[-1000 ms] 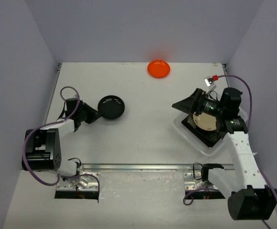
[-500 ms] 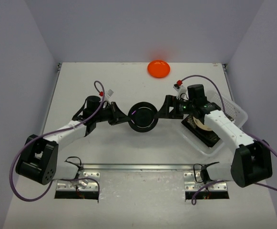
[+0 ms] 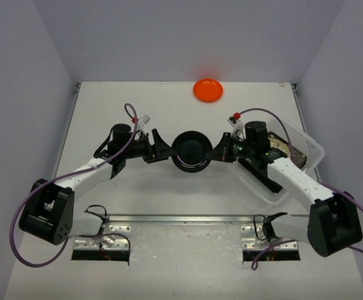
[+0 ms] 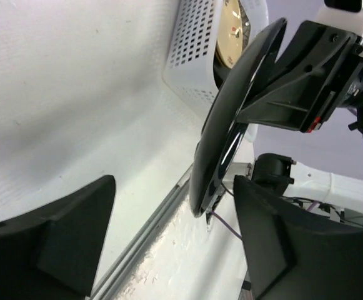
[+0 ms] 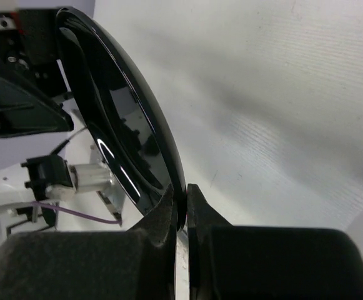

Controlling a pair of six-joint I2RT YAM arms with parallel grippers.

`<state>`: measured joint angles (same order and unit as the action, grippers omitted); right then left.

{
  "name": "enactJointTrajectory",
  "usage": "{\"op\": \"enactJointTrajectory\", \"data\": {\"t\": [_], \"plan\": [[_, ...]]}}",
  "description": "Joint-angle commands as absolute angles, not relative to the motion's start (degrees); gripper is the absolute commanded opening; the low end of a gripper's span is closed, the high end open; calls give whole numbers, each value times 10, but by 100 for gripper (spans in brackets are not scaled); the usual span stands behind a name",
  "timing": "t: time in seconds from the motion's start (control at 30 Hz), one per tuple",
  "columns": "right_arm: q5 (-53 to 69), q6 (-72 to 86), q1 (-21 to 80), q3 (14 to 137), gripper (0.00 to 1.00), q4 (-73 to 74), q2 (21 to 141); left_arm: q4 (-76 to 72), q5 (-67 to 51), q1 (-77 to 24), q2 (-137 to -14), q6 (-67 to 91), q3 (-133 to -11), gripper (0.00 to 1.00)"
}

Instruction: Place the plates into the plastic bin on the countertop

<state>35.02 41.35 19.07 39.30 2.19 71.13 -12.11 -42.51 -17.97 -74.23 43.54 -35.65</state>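
A dark glossy round plate (image 3: pixel 190 151) hangs above the middle of the countertop (image 3: pixel 137 100), between my two grippers. My right gripper (image 3: pixel 218 154) is shut on its right rim; in the right wrist view the fingers pinch the plate (image 5: pixel 119 125) at the gripper (image 5: pixel 181 201). My left gripper (image 3: pixel 161 150) stands open at the plate's left rim, its fingers (image 4: pixel 75 225) apart from the plate (image 4: pixel 231 119). The plastic bin (image 3: pixel 306 145) sits at the right, holding a dark square plate (image 3: pixel 265 174) with a cream plate (image 4: pixel 231 25) on it. An orange plate (image 3: pixel 207 89) lies at the back.
The bin's perforated end (image 4: pixel 190 62) faces the left wrist camera. A metal rail (image 3: pixel 181 219) runs along the countertop's front edge. Pale lilac walls (image 3: pixel 19 94) close in the left, back and right sides. Purple cables (image 3: pixel 128 112) loop over both arms.
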Motion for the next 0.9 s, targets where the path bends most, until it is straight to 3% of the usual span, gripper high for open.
{"op": "enactJointTrajectory", "data": {"t": [0.0, 0.1, 0.23, 0.4, 0.6, 0.87], "plan": [[315, 496, 116, 347, 0, -48, 595, -25, -315, -183, -678, 397, -402, 100], [347, 526, 17, 299, 0, -42, 513, 67, -174, -183, -620, 392, -404, 100], [346, 491, -101, 308, 0, 99, 436, 156, -64, -181, -539, 391, -401, 100], [282, 498, -191, 300, 0, 170, 380, 174, -65, -179, -514, 375, -384, 100], [126, 516, -215, 306, 0, 220, 369, 208, -71, -178, -483, 336, -370, 100], [34, 525, -239, 316, 0, 202, 470, 212, -111, -178, -465, 323, -344, 100]]}}
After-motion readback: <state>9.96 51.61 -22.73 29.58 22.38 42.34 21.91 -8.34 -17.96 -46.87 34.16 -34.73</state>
